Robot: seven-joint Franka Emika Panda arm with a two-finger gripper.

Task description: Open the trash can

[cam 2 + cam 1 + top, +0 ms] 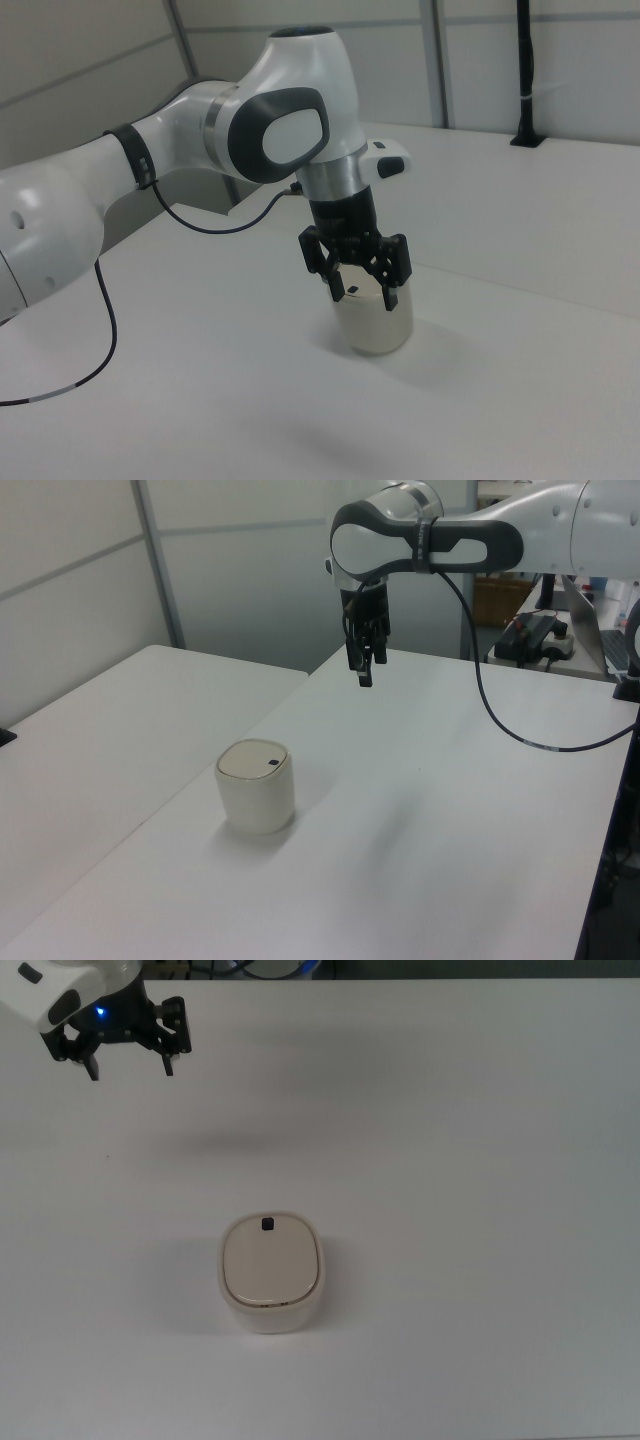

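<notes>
The trash can is a small cream bin standing on the white table, with its flat lid down. A tiny black button sits near the lid's far edge in the top view. My gripper hangs open and empty in the air at the top view's upper left, well away from the bin. In the left view the trash can stands at lower left, with the gripper high above the table behind it. In the right view the gripper hangs in front of the trash can and hides part of its top.
A second white table adjoins on the left view's left. Grey wall panels stand behind it. A black cable hangs from the arm. Equipment sits beyond the left view's far right edge of the table.
</notes>
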